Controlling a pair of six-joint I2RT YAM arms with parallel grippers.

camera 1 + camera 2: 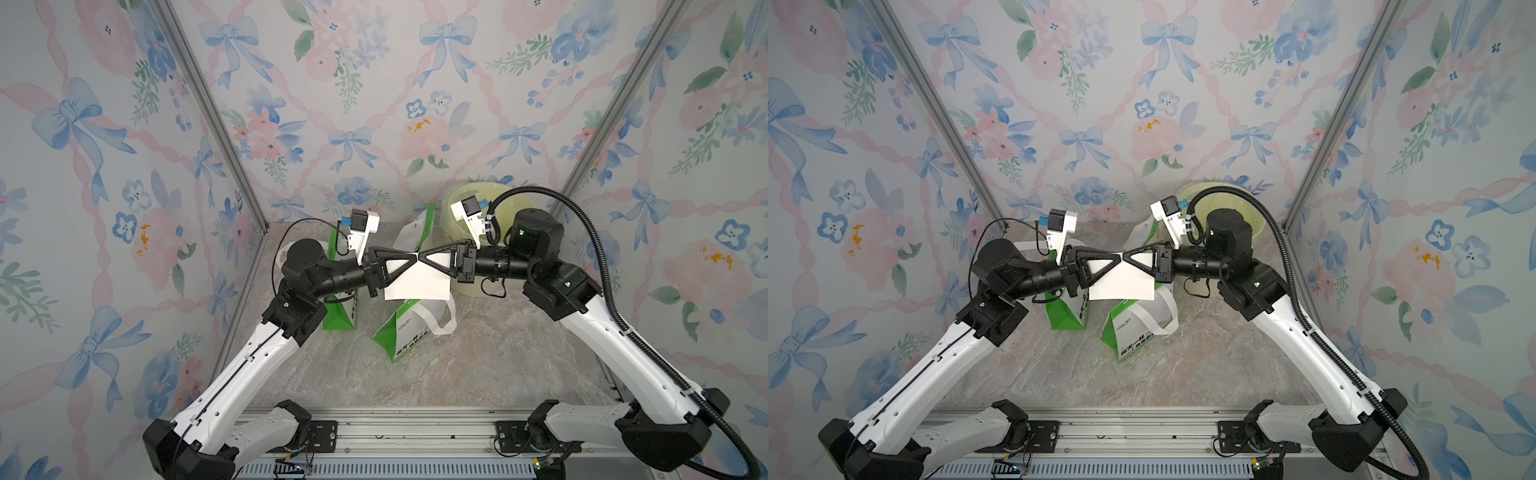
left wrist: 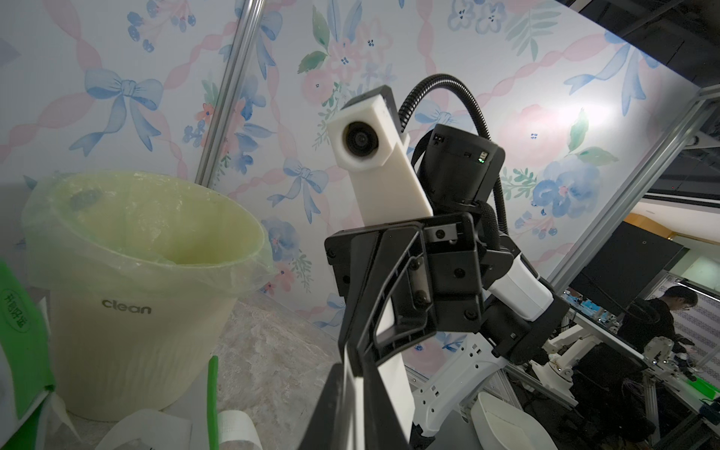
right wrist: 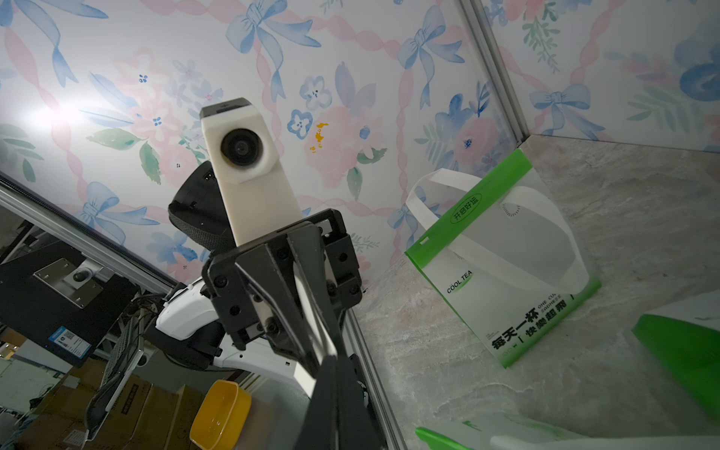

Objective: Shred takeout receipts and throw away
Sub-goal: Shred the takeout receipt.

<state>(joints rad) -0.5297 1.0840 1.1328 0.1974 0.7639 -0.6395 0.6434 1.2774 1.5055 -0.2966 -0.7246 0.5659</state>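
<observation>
One white takeout receipt (image 1: 417, 286) (image 1: 1125, 284) hangs in the air over the green-and-white bags, seen in both top views. My left gripper (image 1: 413, 259) (image 1: 1119, 259) and right gripper (image 1: 423, 256) (image 1: 1128, 258) meet tip to tip at its top edge, the right shut on it and the left slightly open. In the left wrist view my left gripper (image 2: 352, 374) has a white strip of the receipt (image 2: 395, 393) beside its fingers. In the right wrist view my right gripper (image 3: 335, 362) has its fingers pressed together. No other receipts show.
A pale bin (image 1: 469, 199) (image 2: 156, 233) with a clear liner, marked "clean", stands at the back right behind my right arm. One green-and-white bag (image 1: 340, 316) (image 3: 506, 272) stands upright on the left. A second one (image 1: 409, 332) lies below the receipt, and a third (image 1: 419, 226) stands behind it.
</observation>
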